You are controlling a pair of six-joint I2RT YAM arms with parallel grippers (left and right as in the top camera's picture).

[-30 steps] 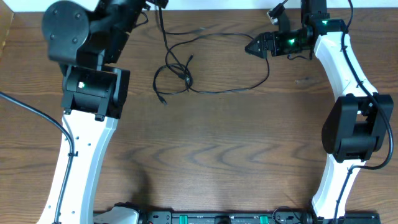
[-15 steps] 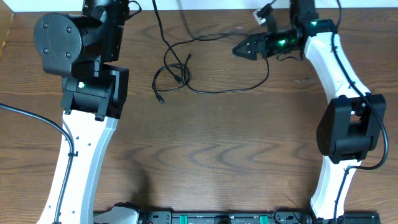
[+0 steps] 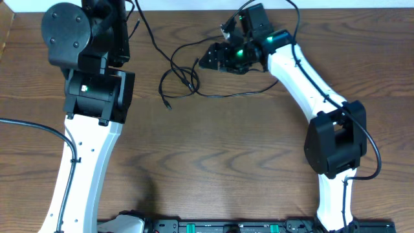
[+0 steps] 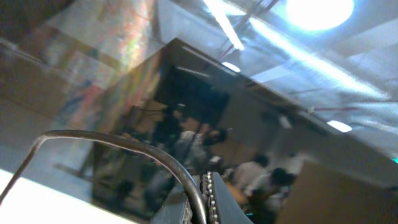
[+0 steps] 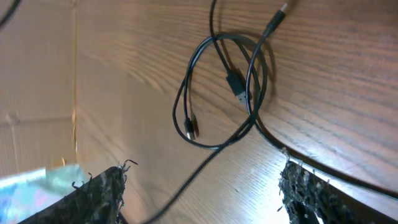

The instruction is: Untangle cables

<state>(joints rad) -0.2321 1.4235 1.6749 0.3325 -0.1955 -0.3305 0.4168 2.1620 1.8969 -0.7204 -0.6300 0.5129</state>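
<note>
A tangle of thin black cables (image 3: pixel 182 79) lies on the wooden table at the back centre, with a small plug end (image 3: pixel 168 103) at its front left. In the right wrist view the loops (image 5: pixel 227 81) lie just beyond my fingers. My right gripper (image 3: pixel 206 61) is open, low over the table at the tangle's right edge, and one black strand runs between its fingers (image 5: pixel 202 183). My left gripper (image 4: pixel 202 199) is raised at the back left, pointing upward, shut on a black cable (image 4: pixel 149 152). That cable (image 3: pixel 155 40) runs down into the tangle. No white cable shows clearly.
A black strand (image 3: pixel 249 92) trails from the tangle to the right under the right arm. The left arm's white link (image 3: pixel 87 155) crosses the table's left side. A thick black robot cord (image 3: pixel 32 120) lies at the far left. The table's back edge (image 3: pixel 187 8) is close behind.
My right arm has swung left from the back right, bringing its open gripper to the tangle. The left arm has shifted slightly at the back, still holding its cable.
</note>
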